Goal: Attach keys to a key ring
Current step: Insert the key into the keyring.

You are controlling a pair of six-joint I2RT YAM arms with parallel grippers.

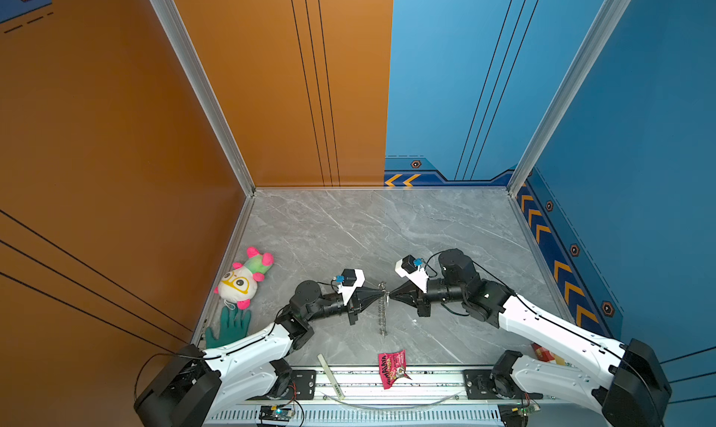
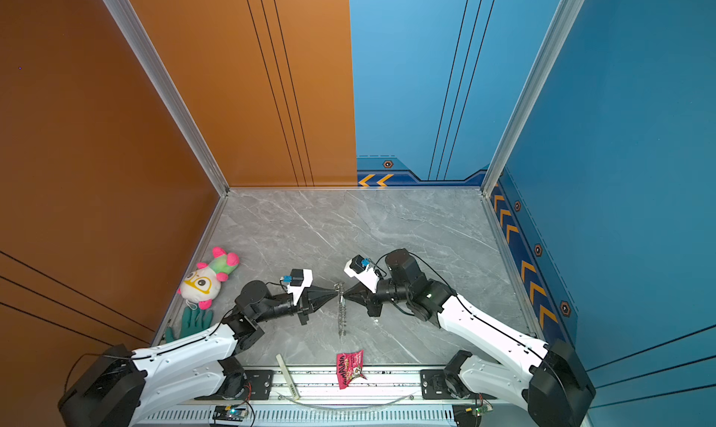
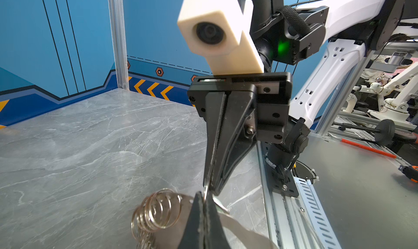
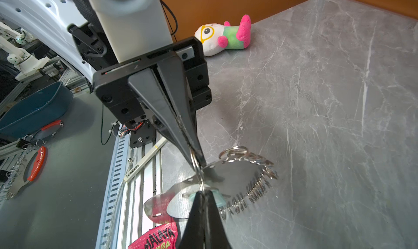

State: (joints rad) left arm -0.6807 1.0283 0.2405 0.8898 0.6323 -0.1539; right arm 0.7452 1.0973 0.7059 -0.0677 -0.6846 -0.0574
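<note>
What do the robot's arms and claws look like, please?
The left arm and right arm have glossy white shells, black joints and thin black cables. The left claw and right claw are black, tapering to points, each topped by a cream-white camera block.

A grey, marble-veined tabletop (image 1: 368,227) is boxed in on three sides. An orange wall (image 1: 97,134) closes the left edge and the left half of the far edge; a blue wall (image 1: 639,134) takes the rest of the far edge and the right edge. Both carry thin black lines. Aluminium posts (image 1: 197,84) rise from the two far corners. A dark blue band (image 1: 554,250) with orange chevrons runs along the foot of the blue wall. A slotted aluminium rail (image 1: 434,380) lines the near edge. Beyond it the wrist views show a dull grey bench (image 3: 362,191) and a blue tub (image 4: 34,110). Light is even, with soft sheen on the stone.
</note>
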